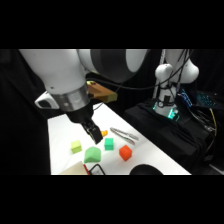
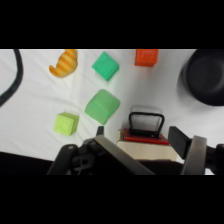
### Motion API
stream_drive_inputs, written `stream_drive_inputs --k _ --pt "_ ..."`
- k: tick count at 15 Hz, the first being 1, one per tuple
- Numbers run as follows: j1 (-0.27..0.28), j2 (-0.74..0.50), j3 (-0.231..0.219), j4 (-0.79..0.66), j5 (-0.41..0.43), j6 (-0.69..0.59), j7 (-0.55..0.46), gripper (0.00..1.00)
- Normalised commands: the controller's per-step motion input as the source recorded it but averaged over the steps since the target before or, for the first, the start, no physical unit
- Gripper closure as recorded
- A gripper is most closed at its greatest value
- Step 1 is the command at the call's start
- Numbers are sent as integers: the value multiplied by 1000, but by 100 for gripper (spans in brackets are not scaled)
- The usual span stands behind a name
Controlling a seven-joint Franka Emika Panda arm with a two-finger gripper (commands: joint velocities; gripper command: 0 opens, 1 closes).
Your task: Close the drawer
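Drawer [image 2: 145,142] sits at the table's [image 1: 60,150] near edge, directly below our gripper [image 2: 145,145], whose fingers [image 2: 187,145] stand apart, holding nothing. We judge it light, rigid wood; push its red front beside the black handle [image 2: 146,122].

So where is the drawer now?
In the wrist view the drawer sits low, between the gripper's fingers, right of the rounded green block. In the side view it peeks in at the table's bottom edge.

The arm [image 1: 60,70] wore bulky, glossy white shells with a ribbed grey-silver ring at the wrist, ending in a black tool [image 1: 94,134] of angular linkage.
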Motion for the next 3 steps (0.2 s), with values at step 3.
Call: stream_drive_inputs --k 3 --pt "-103 -427 76 -351 -37 -141 -43 0"
